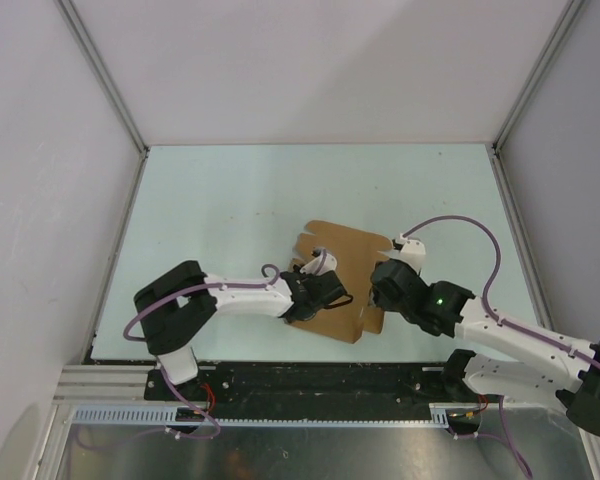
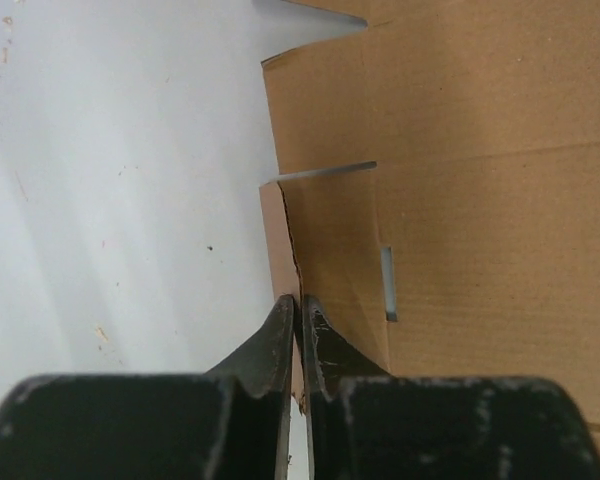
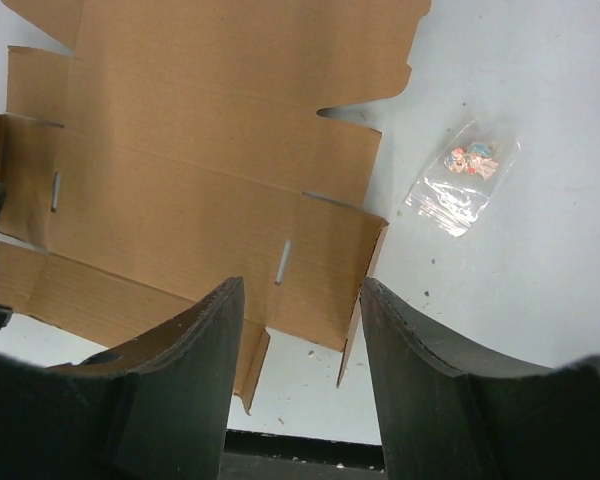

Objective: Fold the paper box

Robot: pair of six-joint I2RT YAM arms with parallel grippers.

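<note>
- The paper box (image 1: 345,262) is a flat, die-cut sheet of plain brown cardboard, not yet folded up. It lies on the pale bench (image 1: 230,200), a little nearer the robot than the bench's middle and between the two arms.
- The left end effector (image 2: 299,305) is closed on the sheet's left edge. Its two black fingers (image 2: 270,345) are pressed together, with a thin side flap (image 2: 276,235) pinched between them.
- That pinched flap stands up on edge, while the rest of the sheet beside it lies flat.
- The right end effector (image 3: 300,300) is open, with a wide gap between its jaws and nothing held.
- It hangs over the sheet's near right corner, where a small flap (image 3: 330,255) with a narrow slot (image 3: 283,262) shows in the gap between the jaws. I cannot tell whether the fingers touch the cardboard.
- A small clear plastic bag (image 3: 462,178) with a few colourful bits inside lies on the bench to the right of the sheet, apart from it.
- Each side of the sheet has tabs and notches, and crease lines run across it.
</note>
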